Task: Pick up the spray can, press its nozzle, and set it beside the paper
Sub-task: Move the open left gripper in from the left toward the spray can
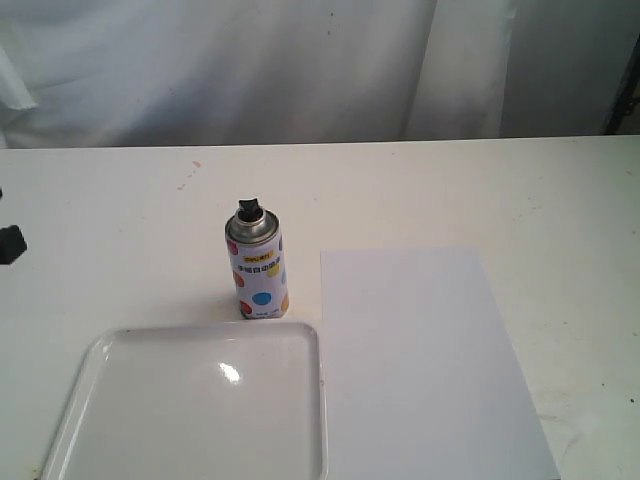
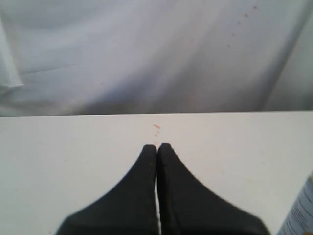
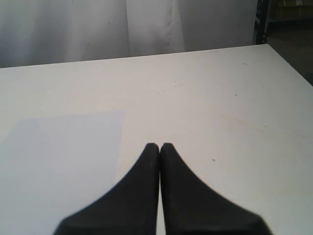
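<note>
Near the middle of the wide flat white table (image 1: pixel 450 190), a small white round metal spray can (image 1: pixel 257 268) with blue, orange and yellow dots, a yellow band and a shiny silver top. Standing straight up, held by nothing. On top of it, a small black plastic nozzle (image 1: pixel 248 209) with a slanted tip. Just to the right of the can and not touching it, a big thin plain white sheet of paper (image 1: pixel 425 360), lying flat and reaching to the near edge. Just on the near side of the can, a shiny white tray (image 1: pixel 150 420) with round corners and a raised rim, very close to the foot of the can; cannot tell if touching. Behind the table, a white cloth curtain (image 1: pixel 250 60) hanging in folds. In the left wrist view, the black left gripper (image 2: pixel 157 147) with both fingers pressed together, holding nothing, over bare table, with a bit of the can (image 2: pixel 301 210) at the edge of the picture. In the right wrist view, the black right gripper (image 3: pixel 159 146) also closed tight on nothing, over the table close to one edge of the paper (image 3: pixel 63 161).
</note>
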`<state>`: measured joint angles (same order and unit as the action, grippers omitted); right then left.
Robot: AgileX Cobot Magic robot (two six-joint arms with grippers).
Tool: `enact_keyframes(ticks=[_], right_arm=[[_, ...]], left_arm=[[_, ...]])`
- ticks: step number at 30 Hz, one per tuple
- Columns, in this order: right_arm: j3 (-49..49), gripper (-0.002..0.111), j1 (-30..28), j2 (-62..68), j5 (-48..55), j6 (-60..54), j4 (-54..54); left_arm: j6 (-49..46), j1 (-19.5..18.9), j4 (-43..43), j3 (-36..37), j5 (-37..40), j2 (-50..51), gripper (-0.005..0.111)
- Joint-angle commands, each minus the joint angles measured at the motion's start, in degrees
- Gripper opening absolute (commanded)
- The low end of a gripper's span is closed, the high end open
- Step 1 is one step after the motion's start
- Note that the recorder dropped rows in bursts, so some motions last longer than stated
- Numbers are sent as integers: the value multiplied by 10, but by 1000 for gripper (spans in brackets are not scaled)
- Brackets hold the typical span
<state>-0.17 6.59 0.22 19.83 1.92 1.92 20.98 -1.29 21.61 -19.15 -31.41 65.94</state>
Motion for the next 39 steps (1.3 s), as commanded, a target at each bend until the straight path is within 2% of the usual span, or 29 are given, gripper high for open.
enact_keyframes(ticks=[1, 9, 16, 19, 26, 29, 30, 33, 37, 39], right_arm=[[2, 0, -3, -2, -1, 2, -5], [2, 0, -3, -2, -1, 2, -5], [2, 0, -3, -2, -1, 2, -5], [2, 0, -3, -2, -1, 2, -5], [2, 0, -3, -2, -1, 2, -5], [2, 0, -3, -2, -1, 2, -5], [2, 0, -3, -2, -1, 2, -5], [2, 0, -3, -2, -1, 2, -5], [2, 0, -3, -2, -1, 2, -5], [2, 0, -3, -2, -1, 2, -5]], left_arm=[[26, 2, 56, 6, -8, 1, 1], [26, 2, 56, 6, -8, 1, 1], [53, 2, 56, 6, 55, 11, 1], [79, 2, 97, 6, 53, 45, 1], [104, 2, 216, 6, -86, 154, 1], [102, 2, 251, 3, -129, 230, 1], [102, 2, 263, 1, -136, 245, 2], [103, 2, 310, -15, -211, 318, 26], [103, 2, 329, -18, -256, 351, 26], [103, 2, 322, -19, -251, 355, 26]])
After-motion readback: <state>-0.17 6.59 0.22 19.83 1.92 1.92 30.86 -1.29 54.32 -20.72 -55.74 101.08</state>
